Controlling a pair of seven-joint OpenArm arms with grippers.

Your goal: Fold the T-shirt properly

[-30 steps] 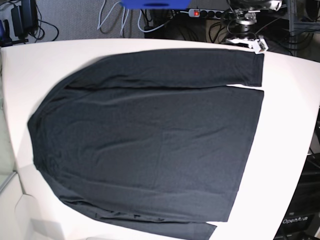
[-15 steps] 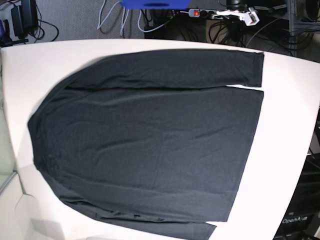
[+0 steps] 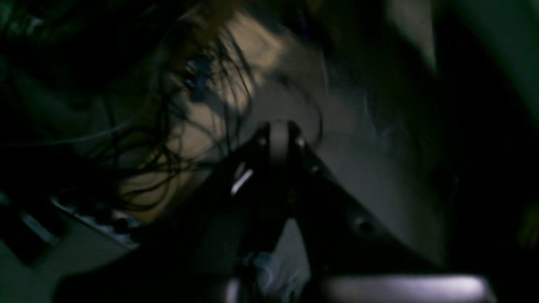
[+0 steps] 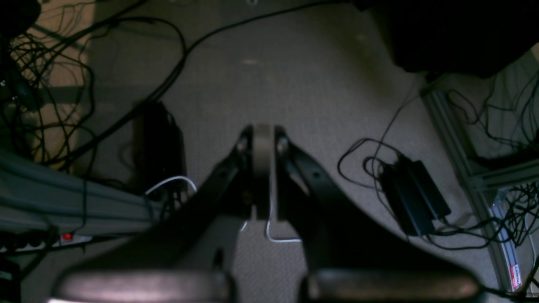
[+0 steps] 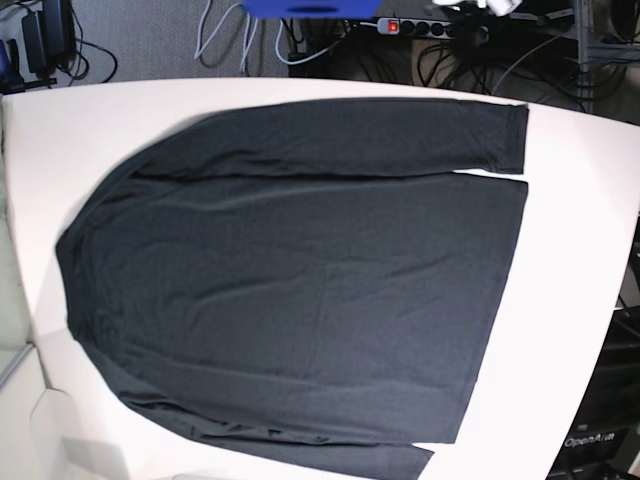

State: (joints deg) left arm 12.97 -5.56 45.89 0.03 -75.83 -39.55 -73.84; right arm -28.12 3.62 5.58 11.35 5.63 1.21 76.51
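The T-shirt point(image 5: 300, 280), plain dark charcoal, lies flat on the white table point(image 5: 580, 250) with its hem to the right and its neck end to the left. One long sleeve runs along its upper edge, the other along its lower edge. Neither wrist view shows it. My left gripper point(image 3: 278, 139) is shut on nothing, in front of a dark, blurred background. In the base view only a white bit of the left arm point(image 5: 497, 5) shows at the top edge. My right gripper point(image 4: 263, 145) is shut and empty, off the table above grey carpet and cables.
Behind the table lie a power strip with a red switch point(image 5: 392, 25), loose cables and a blue object point(image 5: 310, 7). On the floor under the right gripper are a black power brick point(image 4: 414, 198) and an aluminium frame point(image 4: 463, 160).
The left arm's white tip has risen from beside the sleeve cuff at the shirt's upper right corner to the top edge of the base view. The shirt has not moved.
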